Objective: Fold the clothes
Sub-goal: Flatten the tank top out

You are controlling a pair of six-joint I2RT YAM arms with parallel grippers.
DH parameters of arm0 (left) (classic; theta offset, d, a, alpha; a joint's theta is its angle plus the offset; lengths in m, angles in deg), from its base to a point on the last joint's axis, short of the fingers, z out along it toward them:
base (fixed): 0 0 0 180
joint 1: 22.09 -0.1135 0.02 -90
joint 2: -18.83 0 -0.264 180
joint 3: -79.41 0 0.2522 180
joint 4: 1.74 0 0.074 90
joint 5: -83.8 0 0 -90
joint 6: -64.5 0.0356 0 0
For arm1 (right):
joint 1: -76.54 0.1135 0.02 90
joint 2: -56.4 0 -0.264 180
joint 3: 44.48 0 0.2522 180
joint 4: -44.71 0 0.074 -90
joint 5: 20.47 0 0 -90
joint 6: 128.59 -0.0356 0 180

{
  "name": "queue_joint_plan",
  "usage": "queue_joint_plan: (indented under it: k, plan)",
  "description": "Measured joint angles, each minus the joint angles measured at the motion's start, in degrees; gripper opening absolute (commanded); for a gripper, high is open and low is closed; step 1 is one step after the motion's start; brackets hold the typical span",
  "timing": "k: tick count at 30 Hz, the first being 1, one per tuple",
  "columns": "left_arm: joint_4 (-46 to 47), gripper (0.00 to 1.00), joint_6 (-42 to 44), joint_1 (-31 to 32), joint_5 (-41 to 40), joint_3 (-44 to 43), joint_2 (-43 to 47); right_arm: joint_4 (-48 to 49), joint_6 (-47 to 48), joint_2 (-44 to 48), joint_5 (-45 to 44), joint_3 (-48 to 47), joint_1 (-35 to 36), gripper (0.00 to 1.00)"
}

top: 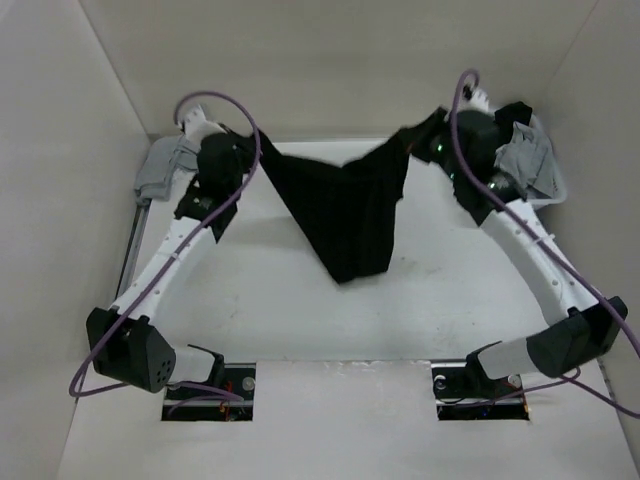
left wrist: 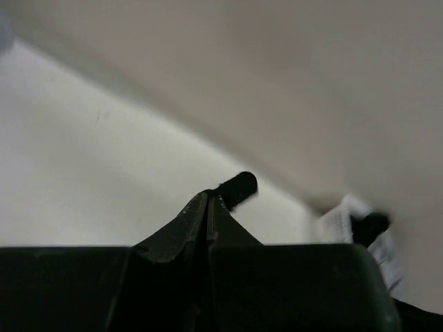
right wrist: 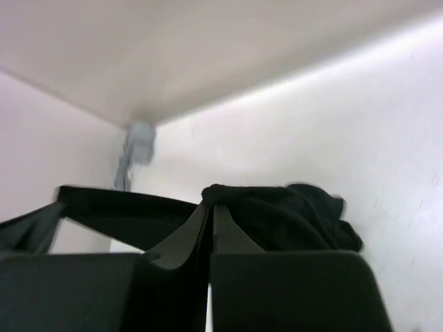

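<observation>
The clothes (top: 345,210), a plain black garment, hang stretched between my two grippers above the far half of the table, sagging to a point in the middle. My left gripper (top: 248,150) is shut on the garment's left corner. In the left wrist view only a small black nub of fabric (left wrist: 240,187) pokes out past the closed left gripper (left wrist: 209,198). My right gripper (top: 425,138) is shut on the right corner. The right wrist view shows bunched black cloth (right wrist: 291,218) at the tip of the closed right gripper (right wrist: 211,205).
A light grey garment (top: 165,165) lies at the back left corner. Another grey garment (top: 530,160) sits in a white basket (top: 552,192) at the back right. White walls enclose the table on three sides. Purple cables loop off both arms.
</observation>
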Motion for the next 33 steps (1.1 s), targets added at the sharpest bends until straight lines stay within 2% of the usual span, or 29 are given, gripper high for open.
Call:
queue_joint_plan:
  k: [2, 4, 6, 8, 10, 15, 17, 21, 22, 25, 28, 31, 33]
  plan:
    - [-0.2, 0.00, 0.5, -1.7, -0.1, -9.4, -0.4, -3.6, 3.3, -4.4, 0.4, -16.0, -1.6, 0.00]
    - [0.7, 0.00, 1.0, -2.1, -0.3, -15.3, 0.5, -5.0, 5.6, -5.6, 0.6, -25.6, -1.8, 0.00]
    - [1.8, 0.02, 1.5, -2.0, -0.6, -17.0, 3.3, -5.5, 7.8, -4.1, 0.7, -30.7, -1.2, 0.00]
    - [3.2, 0.05, 1.5, -1.6, -1.1, -14.5, 8.0, -5.5, 9.0, -0.3, 0.7, -29.9, -0.3, 0.01]
    - [5.3, 0.07, 1.2, -0.6, -2.1, -7.6, 13.9, -3.4, 9.8, 5.6, 0.6, -23.5, 1.2, 0.02]
    - [7.5, 0.07, -2.0, 2.3, -4.0, 14.5, 24.3, 3.9, 7.7, 19.8, -0.4, 7.4, 4.7, 0.02]
    - [6.8, 0.08, -3.4, 3.6, -4.1, 24.2, 26.8, 7.1, 5.2, 20.6, -0.4, 20.1, 5.1, 0.02]
    - [0.9, 0.24, -7.3, 10.6, -4.1, 44.5, 35.1, 9.1, 0.1, 14.7, -0.1, 41.1, 6.4, 0.06]
    - [-0.9, 0.27, -9.4, 14.0, -4.0, 49.2, 39.0, 9.0, -1.2, 12.5, 0.1, 45.4, 6.6, 0.09]
    - [-6.8, 0.32, -14.8, 22.4, -4.3, 58.1, 48.3, 8.3, -3.3, 10.3, 0.3, 50.1, 4.6, 0.20]
    - [-11.2, 0.36, -18.1, 27.5, -7.0, 59.3, 52.3, 10.3, -4.9, 11.2, -0.2, 50.4, 1.6, 0.31]
    - [-12.4, 0.38, -18.0, 29.3, -11.8, 57.2, 51.8, 12.0, -5.5, 13.6, -1.0, 50.4, 1.1, 0.34]
    - [-11.9, 0.38, -16.6, 28.6, -14.8, 53.5, 47.5, 12.6, -5.7, 14.6, -1.2, 50.4, 1.9, 0.34]
